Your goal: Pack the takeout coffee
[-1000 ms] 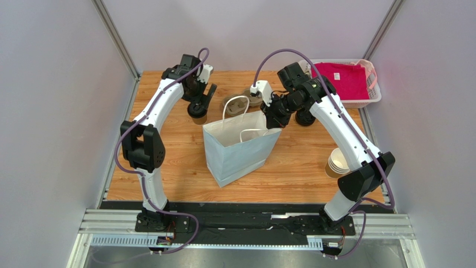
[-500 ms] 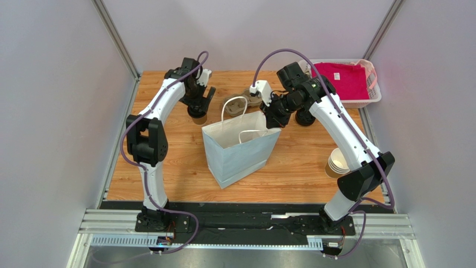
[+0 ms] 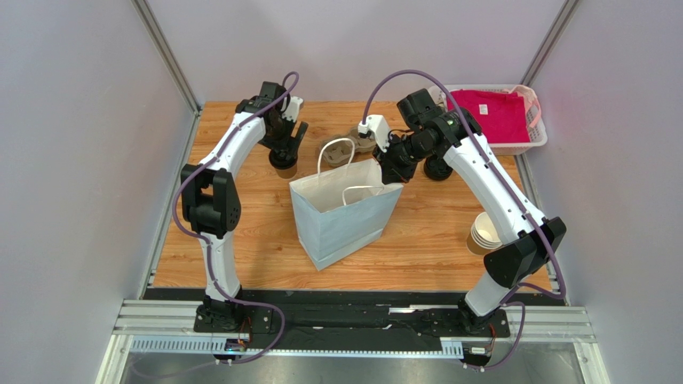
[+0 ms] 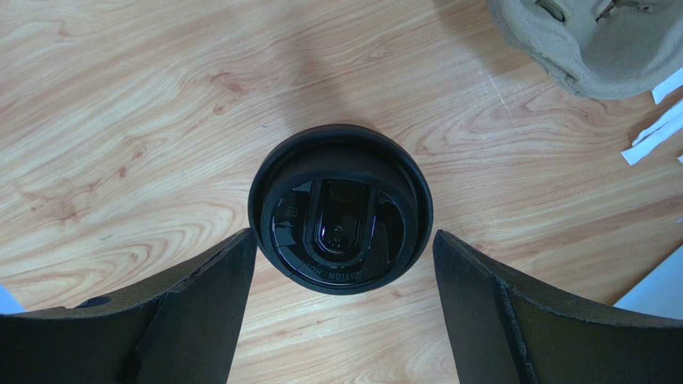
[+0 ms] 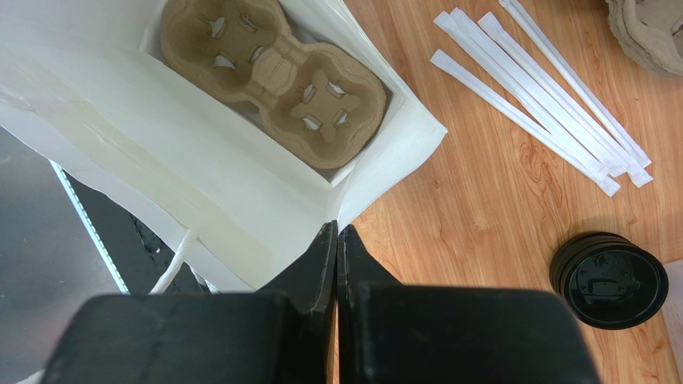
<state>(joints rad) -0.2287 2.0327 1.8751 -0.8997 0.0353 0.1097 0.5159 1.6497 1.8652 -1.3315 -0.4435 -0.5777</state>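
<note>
**Takeout coffee (image 4: 341, 212) upright, left gripper straddling it**

Stands on its base on the wooden table (image 3: 240, 256), far-left area, long axis vertical, black lid up. In the left wrist view the lid faces the camera dead on, sip slot toward the bottom of the frame.

Left arm reaches far along the left side, elbow high, wrist angled down. Left gripper (image 4: 343, 240) spread wide, one finger on each side of the lid, bare wood showing in both gaps, so no contact. It sits centred between the fingers, just ahead of the palm.

Near right: stack of lidless cups (image 3: 483, 232). Mid-table: light blue paper bag (image 3: 337, 216), open, pulp carrier (image 5: 272, 76) inside. Right gripper (image 5: 335, 232) pressed together on the bag's far rim, pinching it. Beyond: wrapped straws (image 5: 545, 96), loose black lids (image 5: 609, 280), spare carriers (image 4: 593, 40). Far right corner: basket (image 3: 539, 132) with pink cloth.
</note>
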